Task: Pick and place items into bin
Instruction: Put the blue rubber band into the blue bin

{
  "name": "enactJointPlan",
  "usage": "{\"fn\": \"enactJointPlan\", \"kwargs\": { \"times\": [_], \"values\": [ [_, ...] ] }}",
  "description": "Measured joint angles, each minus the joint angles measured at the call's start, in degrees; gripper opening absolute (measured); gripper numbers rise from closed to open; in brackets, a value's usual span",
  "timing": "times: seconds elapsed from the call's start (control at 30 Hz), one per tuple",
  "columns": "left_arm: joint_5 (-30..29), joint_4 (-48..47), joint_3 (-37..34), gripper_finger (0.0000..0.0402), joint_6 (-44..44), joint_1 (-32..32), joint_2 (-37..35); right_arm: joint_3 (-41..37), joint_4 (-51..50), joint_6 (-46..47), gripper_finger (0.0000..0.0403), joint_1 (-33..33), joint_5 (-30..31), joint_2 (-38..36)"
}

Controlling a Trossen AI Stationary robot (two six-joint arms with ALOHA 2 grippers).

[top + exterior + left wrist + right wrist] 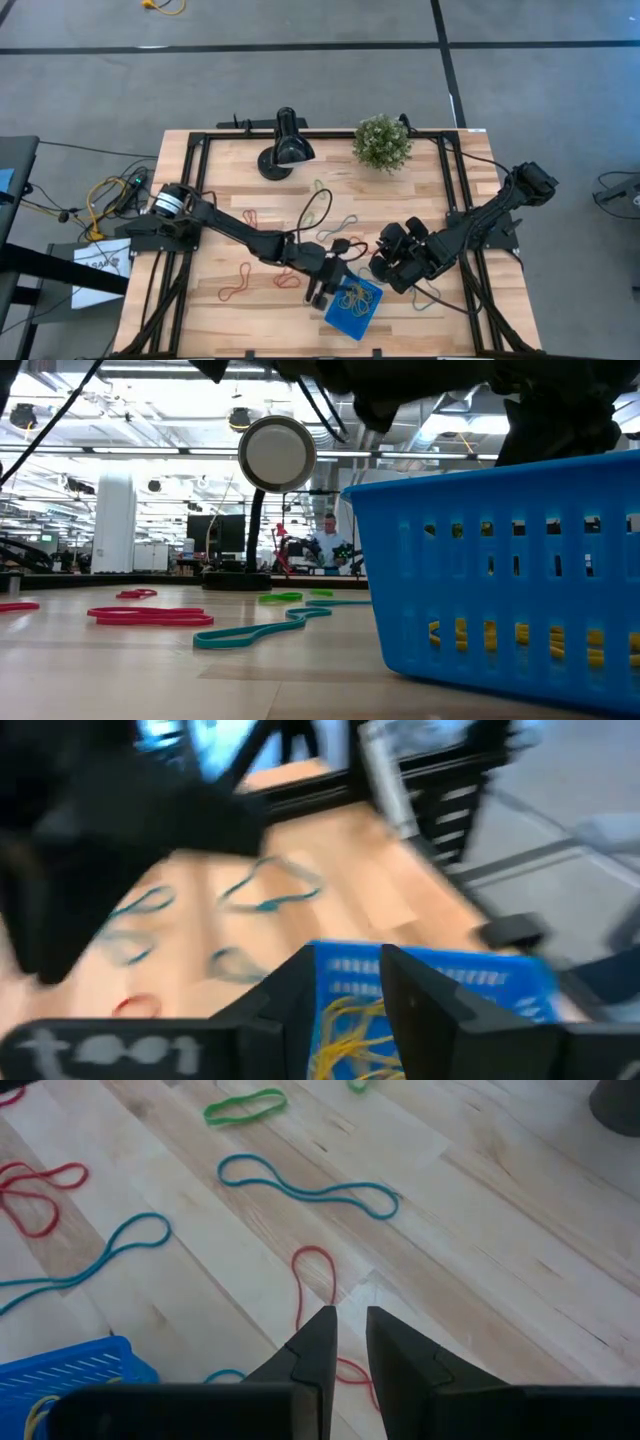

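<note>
A: Wooden worktop [210,300] carries the blue bin [353,308], yellow bands [350,1025] already inside. Which step?

B: A release, I judge: left pincer [345,1010] sits right over the bin, jaws slightly apart, nothing held.

A: Next?

B: Fetching another; right pincer [345,1342], narrow and empty, hovers beside the bin over a red band [312,1280]

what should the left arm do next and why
Probably lift away from the bin and go for another band. The left gripper sits over the bin with its fingers parted and nothing visible between them, and yellow bands lie inside. Loose bands remain on the table, such as a red one on its own side. The right gripper hovers over the table beside the bin.
</note>
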Motion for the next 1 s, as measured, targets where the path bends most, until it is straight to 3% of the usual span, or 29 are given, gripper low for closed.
{"fn": "enactJointPlan", "kwargs": {
  "times": [0.23, 0.37, 0.47, 0.63, 0.77, 1.0],
  "values": [
    [15.85, -6.60, 0.02, 0.0102, -7.70, -0.39, -3.67, 0.00, 0.04, -0.46, 0.0054, 0.00, 0.56, 0.00],
    [17.60, -18.91, 0.02, 0.0089, -10.40, 0.56, -8.08, 0.00, 0.07, -1.49, 0.0054, -0.11, 1.33, 0.00],
    [13.96, -30.80, 0.02, 0.0074, -9.49, 1.86, -12.87, 0.00, 0.42, -1.90, 0.0054, -0.11, 1.38, 0.00],
    [1.58, -50.72, 0.02, 0.0053, -3.59, 3.91, -19.75, 0.02, 1.11, -2.10, 0.0054, -0.11, 1.42, 0.00],
    [-6.44, -56.57, 0.02, 0.0047, -4.33, 4.70, -20.92, 0.02, 1.41, -2.05, 0.0054, -0.11, 1.42, 0.00],
    [-12.99, -64.98, -0.09, 0.0046, -0.02, 5.65, -20.03, 0.02, 2.99, -1.91, 0.0054, -0.11, 1.49, 0.00]
  ]
}}
